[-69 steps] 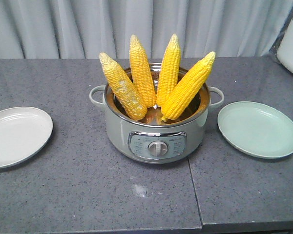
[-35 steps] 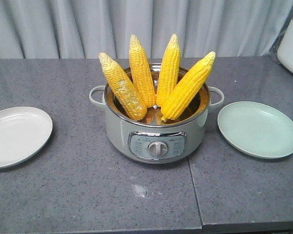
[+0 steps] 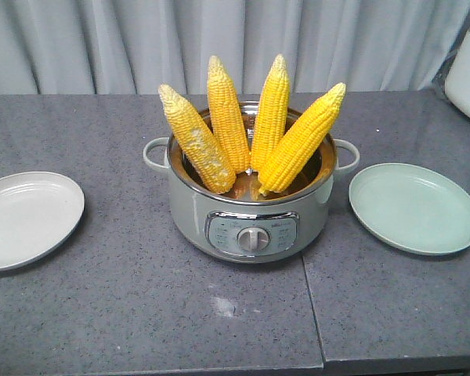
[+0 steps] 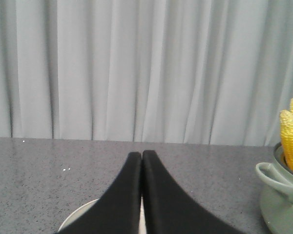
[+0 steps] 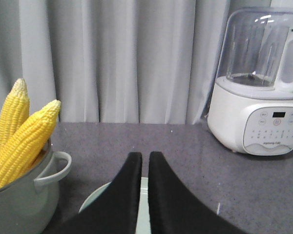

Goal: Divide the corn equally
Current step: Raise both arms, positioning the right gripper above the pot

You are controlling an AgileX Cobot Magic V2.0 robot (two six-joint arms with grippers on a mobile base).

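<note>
Left pincer (image 4: 141,156) clenched, black fingers pressed flat together, nothing gripped. Hangs out to the left of the pot (image 3: 251,215), with a sliver of the white plate (image 3: 27,215) showing beneath the fingers. Right pincer (image 5: 145,156) likewise drawn in, only a hairline slit between the fingers, nothing gripped. Hangs to the pot's right, above the near edge of the pale green plate (image 3: 413,207).

In the middle of the grey tabletop (image 3: 125,313): the pot, grey-green, open-topped, a loop handle on each side, a control panel with a round dial facing forward. Holds all the corn (image 3: 270,117): four yellow cobs standing on their blunt ends inside, pointed tips up and fanned out well above the rim.
- Leftmost cob (image 3: 194,149): paler, leans toward the pot's left handle.
- Second cob (image 3: 225,113): nearly upright, touching the leftmost low down.
- Third cob: nearly upright.
- Rightmost cob (image 3: 301,149): tilts steeply toward the right handle, its base crossing in front of the third.

White plate on the tabletop well to the pot's left, green plate just beside the pot's right handle. Behind the pot, a pale curtain (image 3: 102,39). Far right of the pot, a white appliance (image 5: 259,97) with a clear jug on top.
</note>
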